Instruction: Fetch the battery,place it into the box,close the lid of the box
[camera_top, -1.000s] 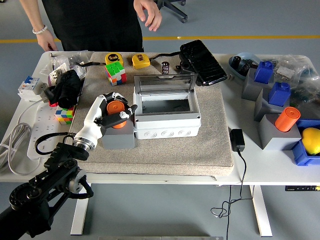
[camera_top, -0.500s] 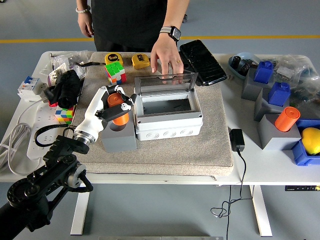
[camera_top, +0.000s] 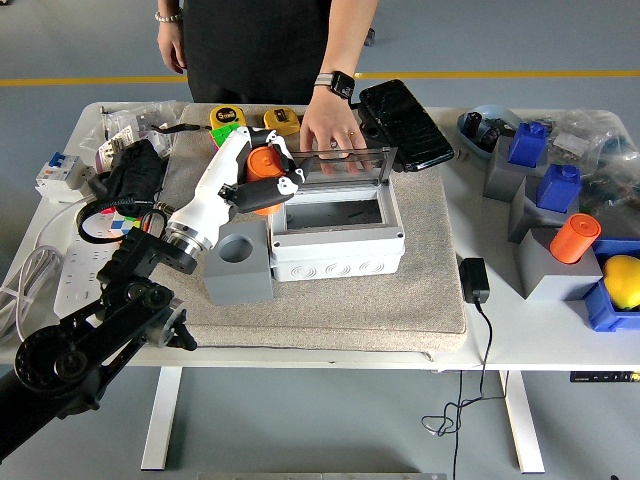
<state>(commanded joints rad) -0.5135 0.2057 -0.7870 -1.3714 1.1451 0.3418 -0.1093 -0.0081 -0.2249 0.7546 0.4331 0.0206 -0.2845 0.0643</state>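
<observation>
My left hand (camera_top: 262, 180) is shut on an orange cylindrical battery (camera_top: 264, 176) and holds it in the air just left of the open grey box (camera_top: 337, 240). The grey holder block (camera_top: 239, 266) with its empty round hole stands on the mat below the hand. The box's clear lid (camera_top: 342, 166) stands up at the back. A person's hand (camera_top: 329, 131) rests on the lid's top edge. The right arm is out of view.
A beige mat (camera_top: 430, 270) covers the table's middle. Tape measures (camera_top: 228, 117), a black pouch (camera_top: 404, 123) and a colour cube sit behind the box. Another orange battery (camera_top: 574, 238) stands in grey blocks at the right, with blue parts (camera_top: 528, 142). Cables (camera_top: 45, 290) lie left.
My left hand has lifted the orange battery out of the grey holder block and carried it up and right toward the box. The person's hand came down onto the lid.
</observation>
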